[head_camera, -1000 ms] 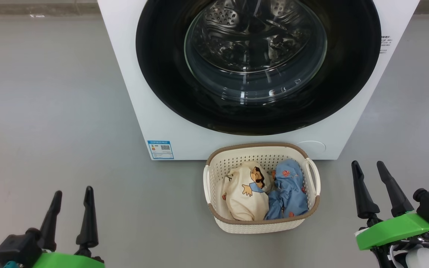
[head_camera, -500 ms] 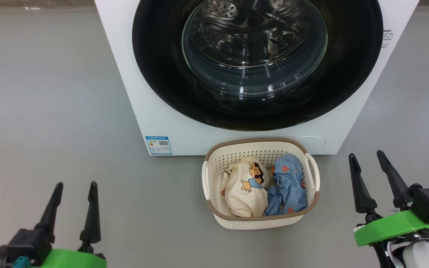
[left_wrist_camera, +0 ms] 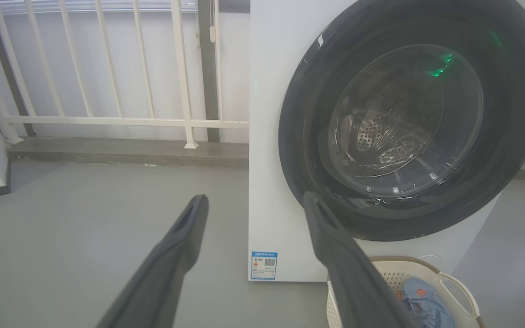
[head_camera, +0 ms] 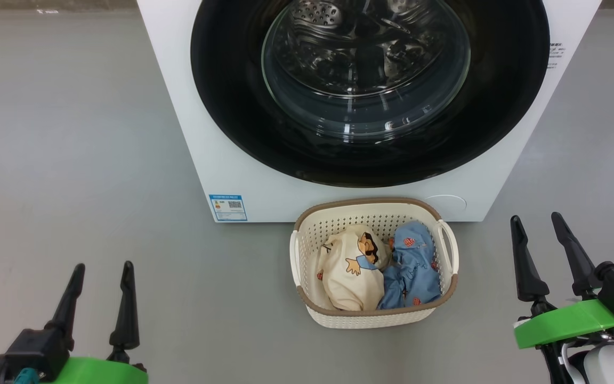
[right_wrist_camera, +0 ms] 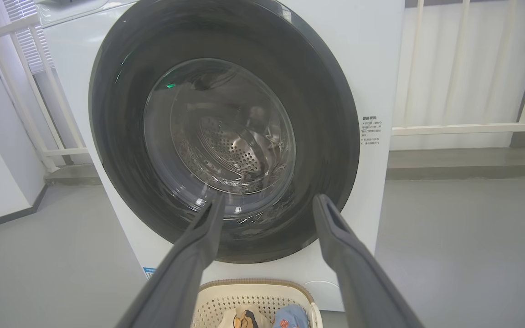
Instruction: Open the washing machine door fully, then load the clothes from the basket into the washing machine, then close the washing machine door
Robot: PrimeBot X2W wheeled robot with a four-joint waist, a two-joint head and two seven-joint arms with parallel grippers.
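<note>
The washing machine point(head_camera: 200, 133) stands square ahead on the grey floor, its white front rising out of the top of the head view. The washing machine door point(head_camera: 232, 106) lies flush against the machine's front, and the perforated steel drum is seen through its bulging glass window. By my reading the first step has not begun: neither wrist view shows a gap between door and machine, and nothing touches the door. It has yet to be swung fully open, and closing it comes last of all.

The basket point(head_camera: 368, 201) sits on the floor at the foot of the machine, below the door's lower edge and about midway along the front. Whether its back rim touches the machine I cannot tell. Inside lie the clothes, a cream garment with a cartoon print point(head_camera: 347, 282) beside a blue patterned one point(head_camera: 413, 272). Both are wholly within the basket, so none of the loading is done.

The left gripper point(head_camera: 103, 265) hangs well short of the machine, out past its left-hand corner, fingers spread and holding nothing. The right gripper point(head_camera: 535, 217) hangs off the machine's right-hand corner, a little nearer to it and likewise spread and empty. A small blue label point(head_camera: 227, 207) marks the machine's lower left corner.
</note>
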